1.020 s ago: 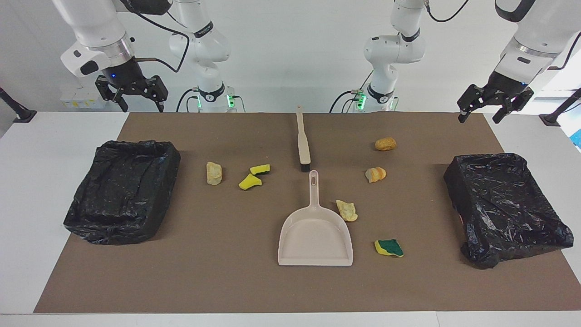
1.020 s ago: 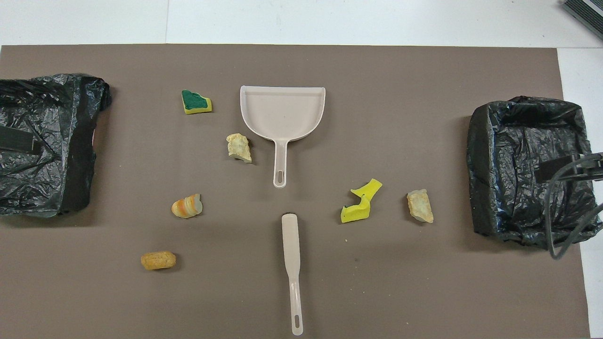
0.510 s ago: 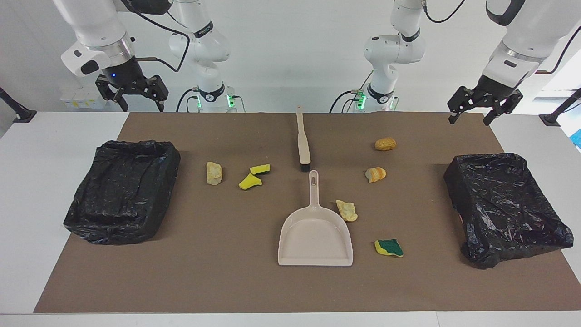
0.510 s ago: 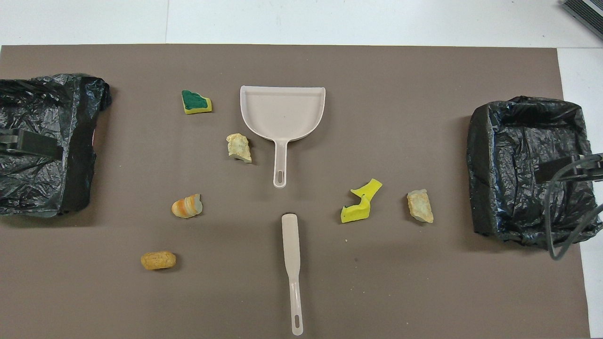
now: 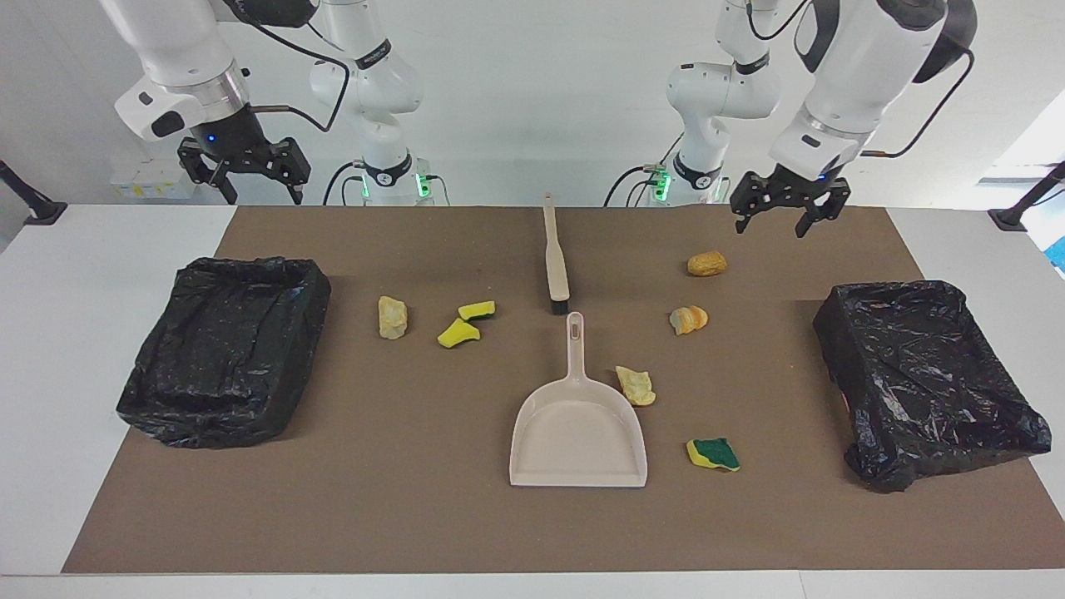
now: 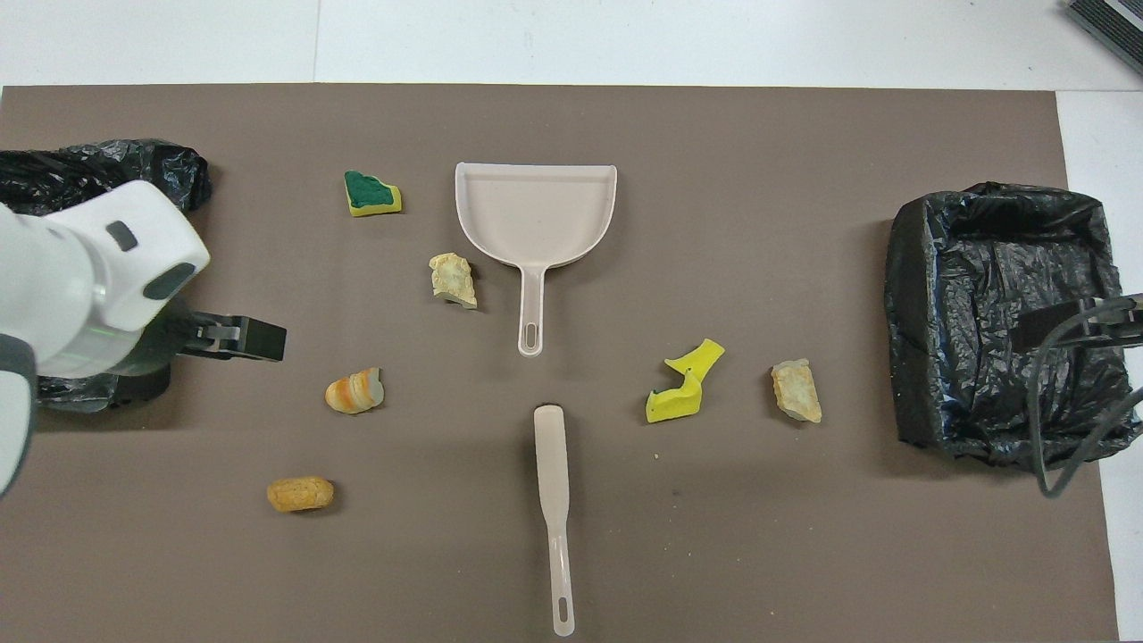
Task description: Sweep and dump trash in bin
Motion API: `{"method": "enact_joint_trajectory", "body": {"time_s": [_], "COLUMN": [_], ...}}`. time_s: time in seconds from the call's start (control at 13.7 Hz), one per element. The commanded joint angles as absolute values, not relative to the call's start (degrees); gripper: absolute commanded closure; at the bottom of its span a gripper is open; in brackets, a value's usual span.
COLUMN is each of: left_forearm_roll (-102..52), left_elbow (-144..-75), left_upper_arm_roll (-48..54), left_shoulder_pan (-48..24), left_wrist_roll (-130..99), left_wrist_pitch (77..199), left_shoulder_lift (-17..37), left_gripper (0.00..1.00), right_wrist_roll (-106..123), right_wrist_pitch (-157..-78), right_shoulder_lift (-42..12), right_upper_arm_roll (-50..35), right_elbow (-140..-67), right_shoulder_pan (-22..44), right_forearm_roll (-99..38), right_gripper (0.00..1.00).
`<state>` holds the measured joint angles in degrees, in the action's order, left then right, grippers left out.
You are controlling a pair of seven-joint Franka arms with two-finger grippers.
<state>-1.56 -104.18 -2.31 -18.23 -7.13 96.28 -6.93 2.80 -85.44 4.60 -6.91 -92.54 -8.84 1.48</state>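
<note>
Left gripper (image 5: 780, 218): since a second ago it has travelled from above the bin at the left arm's end in toward the middle of the table, and is now in the air over the brown mat (image 5: 416, 516) near the striped orange-and-pale lump (image 5: 706, 264). Jaws apart, holding nothing. In the overhead view its white wrist now covers part of that bin (image 5: 923, 378).

Right gripper (image 5: 243, 170): raised over the bin at the right arm's end (image 5: 225, 349). Position almost unchanged. Jaws apart, empty.

Trash, all resting on the mat, none moved:
- orange-brown lump, nearest the robots on the left arm's side;
- striped orange-and-pale lump (image 5: 688, 319), just farther out;
- pale tan lump (image 5: 636, 386), just beside the dustpan (image 5: 578, 433);
- yellow-and-green sponge (image 5: 713, 454), farthest from the robots;
- two bright yellow sponge pieces (image 5: 464, 323), close together, on the right arm's side;
- pale tan lump (image 5: 392, 317) between those pieces and the right arm's bin.

Brush (image 5: 554, 262): lying in line with the dustpan handle, nearer the robots, bristle end toward it. Brush and dustpan are unmoved. Both bins are lined with black bags.
</note>
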Motion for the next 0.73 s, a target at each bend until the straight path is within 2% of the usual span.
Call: {"method": "enact_joint_trajectory", "body": {"time_s": [0.0, 0.66], "left_forearm_roll": [-0.9, -0.9], "left_elbow": [-111.8, -122.8], "left_upper_arm_roll": [-3.2, -3.2], "left_shoulder_pan": [-23.8, -39.3], "left_wrist_roll": [-12.1, -29.2], "left_wrist_pitch": [100.7, 113.0], "left_shoulder_lift": [-11.1, -11.4], "left_gripper": [0.0, 0.0], "right_wrist_roll": [2.7, 2.2], "right_wrist_pitch": [-85.3, -87.8], "right_shoulder_lift": [6.2, 5.8], "right_upper_arm_roll": [-7.1, -7.6], "right_elbow": [-94.2, -94.9], "right_shoulder_pan": [-9.0, -8.6], "right_forearm_roll": [1.1, -0.4], "right_gripper": [0.0, 0.0]}}
